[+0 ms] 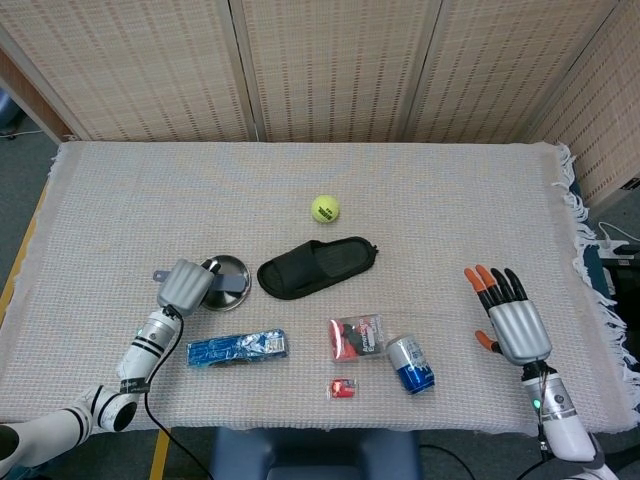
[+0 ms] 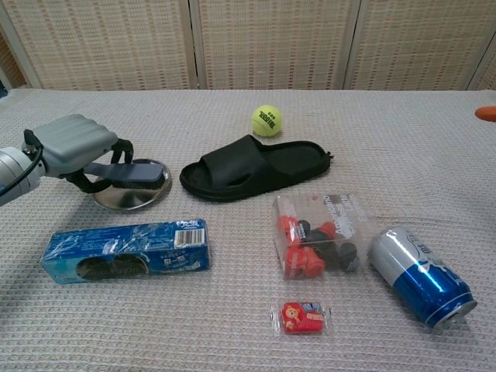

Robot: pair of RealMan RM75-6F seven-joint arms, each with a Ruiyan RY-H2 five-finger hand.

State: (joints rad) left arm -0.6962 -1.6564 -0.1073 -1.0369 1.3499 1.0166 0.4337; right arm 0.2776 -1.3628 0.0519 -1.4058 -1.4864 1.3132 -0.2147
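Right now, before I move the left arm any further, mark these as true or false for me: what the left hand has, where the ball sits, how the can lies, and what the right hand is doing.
1. The left hand holds a dark flat object over the round metal dish. True.
2. The tennis ball sits inside the black slipper. False: it lies on the cloth beyond the slipper, apart from it.
3. The blue can lies on its side. True.
4. The right hand grips the can. False: it holds nothing, with its fingers spread, off to the can's right.
5. The blue biscuit pack lies nearer the robot than the dish. True.
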